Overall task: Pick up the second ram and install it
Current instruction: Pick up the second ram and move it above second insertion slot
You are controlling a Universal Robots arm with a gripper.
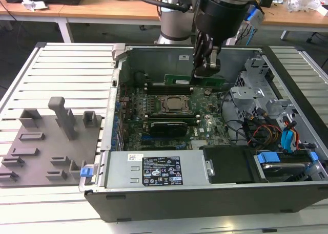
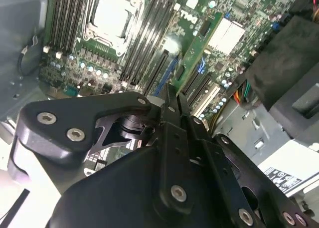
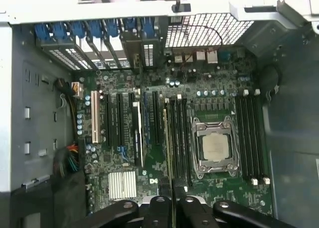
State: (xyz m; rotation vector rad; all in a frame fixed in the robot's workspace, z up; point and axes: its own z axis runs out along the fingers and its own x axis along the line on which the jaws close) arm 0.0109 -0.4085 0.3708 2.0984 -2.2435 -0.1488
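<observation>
My gripper point(image 1: 204, 74) is shut on the second ram point(image 1: 177, 80), a slim green circuit-board stick. It hangs level inside the open computer case, just above the motherboard's far side behind the CPU socket point(image 1: 173, 105). In the second wrist view the ram point(image 2: 202, 46) sticks out from the black fingers point(image 2: 169, 101) over the board. In the first wrist view the ram point(image 3: 167, 138) appears edge-on, in line with the long black memory slots point(image 3: 178, 138) beside the CPU socket point(image 3: 215, 148). Whether it touches a slot I cannot tell.
A black-shrouded card point(image 1: 165, 126) lies in front of the socket, and the power supply point(image 1: 154, 170) sits at the case's near wall. Drive bays and coloured cables point(image 1: 277, 134) crowd the exterior view's right. A grey fixture plate point(image 1: 46, 147) rests on the slatted table at the exterior view's left.
</observation>
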